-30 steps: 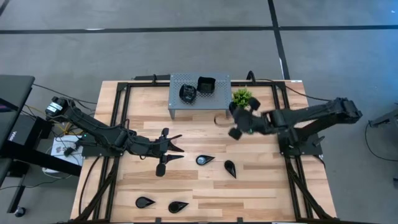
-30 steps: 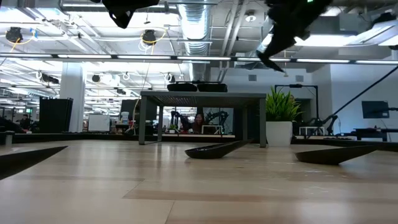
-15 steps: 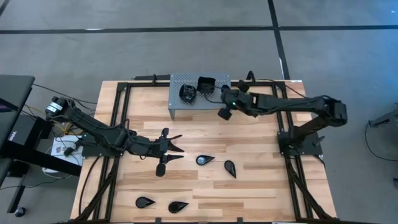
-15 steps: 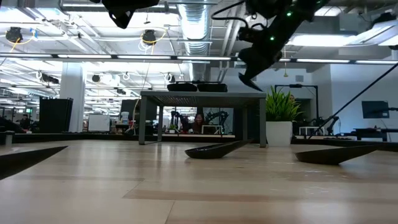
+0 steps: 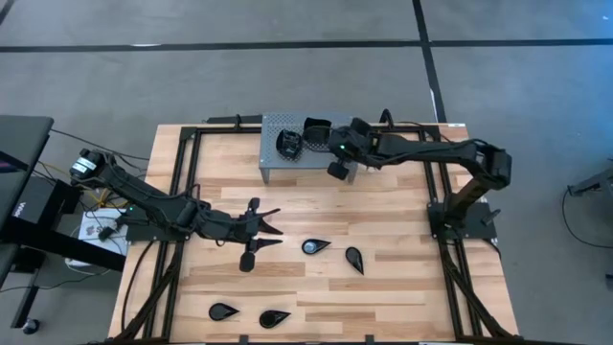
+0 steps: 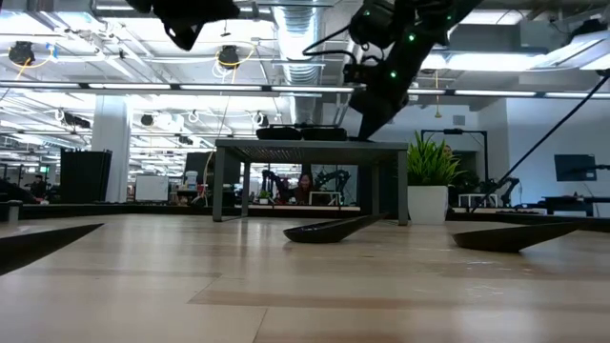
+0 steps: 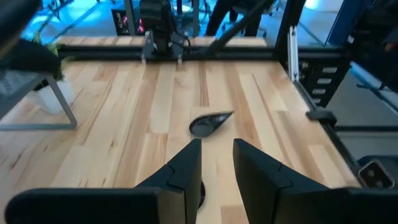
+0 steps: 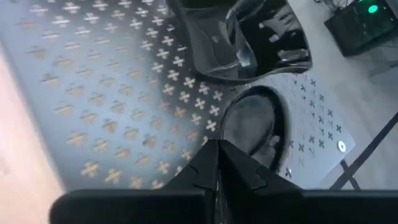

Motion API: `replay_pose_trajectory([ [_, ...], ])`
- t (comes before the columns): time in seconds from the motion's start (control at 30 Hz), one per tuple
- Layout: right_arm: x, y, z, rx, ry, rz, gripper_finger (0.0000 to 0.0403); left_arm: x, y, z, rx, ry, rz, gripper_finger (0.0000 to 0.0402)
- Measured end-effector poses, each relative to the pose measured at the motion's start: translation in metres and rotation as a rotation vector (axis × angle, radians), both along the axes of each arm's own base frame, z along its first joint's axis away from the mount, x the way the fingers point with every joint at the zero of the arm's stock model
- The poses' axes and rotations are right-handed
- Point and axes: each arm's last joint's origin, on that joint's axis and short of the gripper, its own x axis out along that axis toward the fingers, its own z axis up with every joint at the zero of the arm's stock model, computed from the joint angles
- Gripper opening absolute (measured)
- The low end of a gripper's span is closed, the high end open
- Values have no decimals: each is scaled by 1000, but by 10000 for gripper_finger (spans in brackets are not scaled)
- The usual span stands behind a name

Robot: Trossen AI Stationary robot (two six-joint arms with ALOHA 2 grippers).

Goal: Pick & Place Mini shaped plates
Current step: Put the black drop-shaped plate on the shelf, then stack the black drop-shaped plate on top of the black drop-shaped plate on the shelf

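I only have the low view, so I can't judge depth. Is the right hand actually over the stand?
Observer: Yes. The right hand hangs above the grey perforated stand, with its fingers shut.
Operator: What's on the stand?
Observer: Two wavy-edged plates, and a round plate at the right hand's fingertips.
Operator: And the left hand?
Observer: The left hand is open over the table, and a teardrop plate lies on the wood ahead of it.
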Motion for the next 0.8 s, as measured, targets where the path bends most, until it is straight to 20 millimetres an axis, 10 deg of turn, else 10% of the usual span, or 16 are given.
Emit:
replay_pose_trajectory([
  [0.43,-4,0,9,31,55,-9,72,-2,0,-7,1,7,-1,94],
  [0.8,-35,81,50,223,-53,112,77,-2,0,-6,-7,0,0,94],
])
